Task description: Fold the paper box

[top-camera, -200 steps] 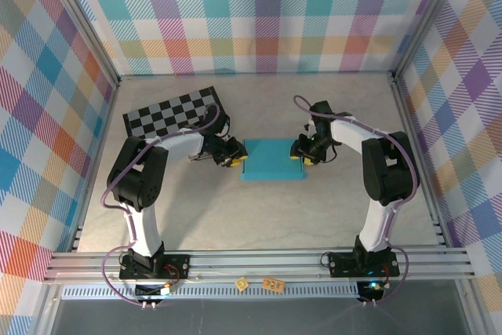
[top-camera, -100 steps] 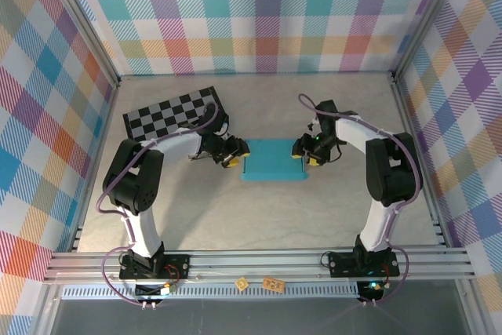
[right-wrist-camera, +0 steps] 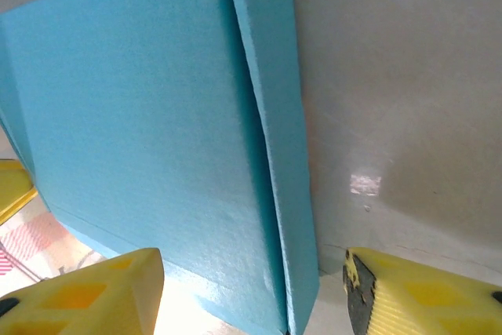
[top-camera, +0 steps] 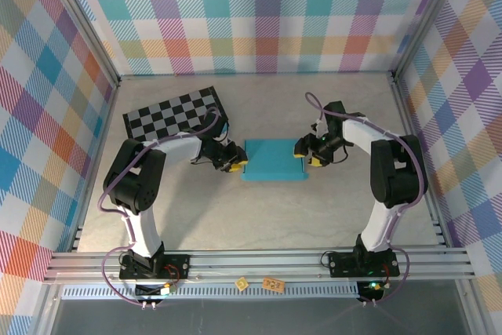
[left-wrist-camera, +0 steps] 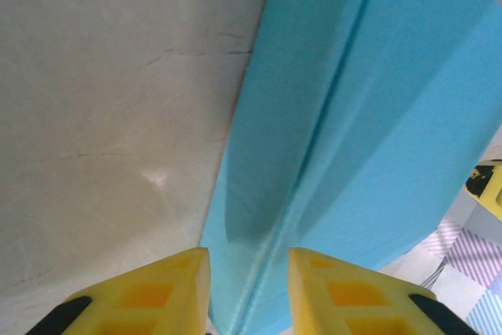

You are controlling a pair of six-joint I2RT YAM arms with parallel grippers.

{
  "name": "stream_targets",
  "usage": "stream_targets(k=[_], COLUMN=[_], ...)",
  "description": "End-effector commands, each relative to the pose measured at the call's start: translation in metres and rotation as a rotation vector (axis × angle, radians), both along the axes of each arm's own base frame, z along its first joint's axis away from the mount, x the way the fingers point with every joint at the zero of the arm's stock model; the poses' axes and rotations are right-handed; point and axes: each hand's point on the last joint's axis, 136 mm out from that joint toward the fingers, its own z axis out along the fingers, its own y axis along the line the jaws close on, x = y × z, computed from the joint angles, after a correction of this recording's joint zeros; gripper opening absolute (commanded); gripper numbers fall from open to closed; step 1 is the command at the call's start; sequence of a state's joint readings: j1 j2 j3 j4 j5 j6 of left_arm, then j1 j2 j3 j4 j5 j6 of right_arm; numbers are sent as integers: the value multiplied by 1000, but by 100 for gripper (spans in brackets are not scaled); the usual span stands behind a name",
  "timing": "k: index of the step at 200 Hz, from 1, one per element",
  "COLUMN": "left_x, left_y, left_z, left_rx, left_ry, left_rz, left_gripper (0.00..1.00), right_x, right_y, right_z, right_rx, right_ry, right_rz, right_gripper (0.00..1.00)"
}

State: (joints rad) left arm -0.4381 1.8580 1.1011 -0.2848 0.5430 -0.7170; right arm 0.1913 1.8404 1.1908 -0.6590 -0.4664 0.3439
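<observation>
The paper box (top-camera: 273, 160) is a shallow turquoise rectangle lying on the table's middle. My left gripper (top-camera: 235, 163) is at its left end. In the left wrist view that gripper (left-wrist-camera: 249, 260) stands open, its yellow fingers (left-wrist-camera: 169, 284) either side of the box's (left-wrist-camera: 392, 115) raised edge fold with gaps showing. My right gripper (top-camera: 309, 154) is at the box's right end. In the right wrist view it (right-wrist-camera: 252, 264) is wide open and straddles the side wall of the box (right-wrist-camera: 141, 115) without touching it.
A black-and-white checkered board (top-camera: 174, 114) lies at the back left, just behind the left arm. Two small cards (top-camera: 241, 282) sit on the front rail. Plaid walls enclose the table on three sides.
The left gripper widened, then narrowed again while edging onto the box's left end. The right gripper opened wider and its arm shifted slightly right. The box stayed in place.
</observation>
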Motion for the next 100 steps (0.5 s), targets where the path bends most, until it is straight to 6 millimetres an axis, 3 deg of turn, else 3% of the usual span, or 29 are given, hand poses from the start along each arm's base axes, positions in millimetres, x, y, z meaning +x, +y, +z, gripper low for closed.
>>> stream_targets(k=[1,62,100], left_x=[-6,-9,-11], left_y=[-3,7,15], left_z=[-11,-22,-30], left_rx=[-3,44,43], left_ry=[4,6,27], left_rz=[-22,-21,-2], left_gripper=[28,16,13], right_x=[-2,4,7], right_y=[3,5,4], right_z=[-9,-8,-3], right_rx=[65,153,233], right_ry=[22,-16,-47], right_rz=[23,28,5], right_gripper=[62,64,70])
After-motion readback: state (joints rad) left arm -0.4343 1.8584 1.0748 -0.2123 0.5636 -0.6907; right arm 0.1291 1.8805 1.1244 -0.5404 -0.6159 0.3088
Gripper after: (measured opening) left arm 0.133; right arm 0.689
